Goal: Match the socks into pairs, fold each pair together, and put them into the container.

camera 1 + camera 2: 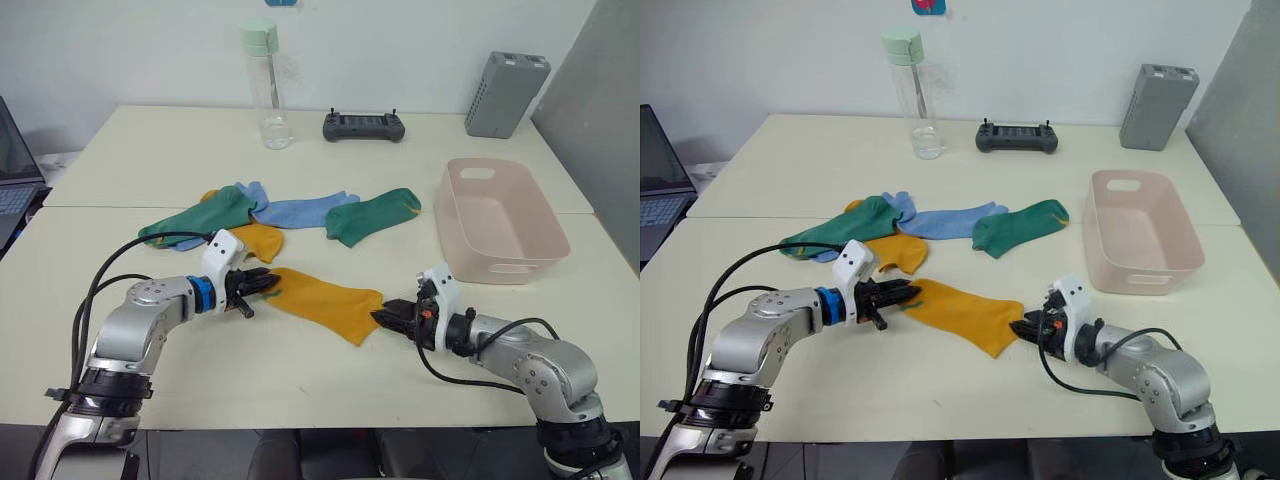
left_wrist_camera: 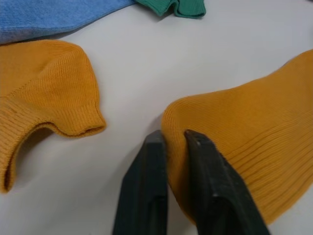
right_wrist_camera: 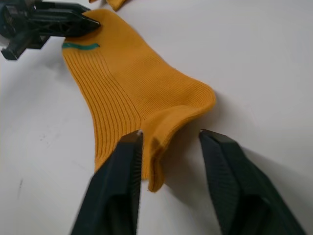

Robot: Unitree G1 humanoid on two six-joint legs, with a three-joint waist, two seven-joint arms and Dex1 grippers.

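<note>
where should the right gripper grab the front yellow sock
At its open cuff end, coming in low along the table from the robot's right. The yellow sock lies flat, its toe already pinched by the left gripper, and the cuff edge lifts slightly between the right gripper's open jaws, so closing there should catch it.

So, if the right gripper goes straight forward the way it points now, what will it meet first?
Most likely the mustard-yellow sock. The right gripper is open, with the sock's cuff end already between its fingers. Farther along that line is the left gripper, shut on the sock's toe end.
</note>
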